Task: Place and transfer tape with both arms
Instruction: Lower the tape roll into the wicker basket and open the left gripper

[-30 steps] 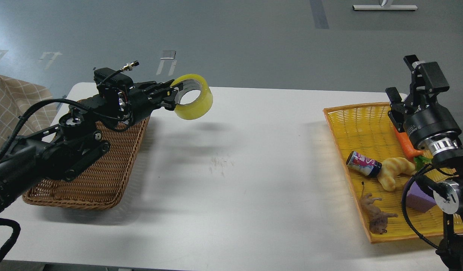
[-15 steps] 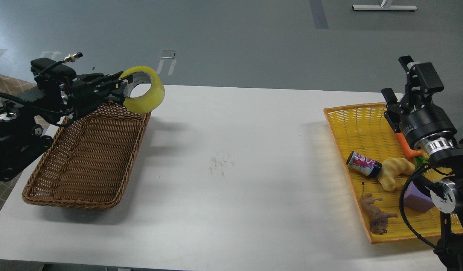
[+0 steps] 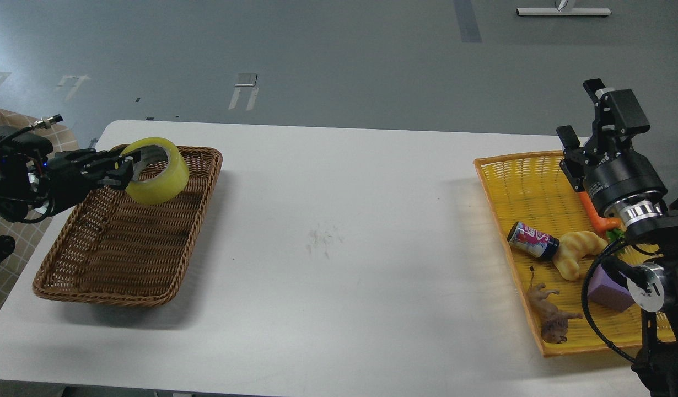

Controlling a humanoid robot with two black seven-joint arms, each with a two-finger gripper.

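Observation:
The tape (image 3: 156, 172), a thick translucent yellow roll with a grey core, hangs tilted over the far part of the brown wicker basket (image 3: 202, 194) at the table's left. My left gripper (image 3: 128, 166) reaches in from the left and is shut on the roll's wall, one finger inside the core. The roll looks to be held above the basket's floor. My right gripper (image 3: 579, 113) is raised over the yellow tray (image 3: 515, 182) at the right, with its fingers apart and nothing between them.
The yellow tray holds a small can (image 3: 532, 240), a croissant (image 3: 576, 251), a carrot (image 3: 595, 214), a purple cube (image 3: 608, 293) and a toy lion (image 3: 551, 317). The white table (image 3: 339, 220) lies between basket and tray. A checked cloth (image 3: 8, 248) is at far left.
My left arm has drawn back to the left, carrying the tape from above the table beside the basket to over the basket. The right arm has barely moved.

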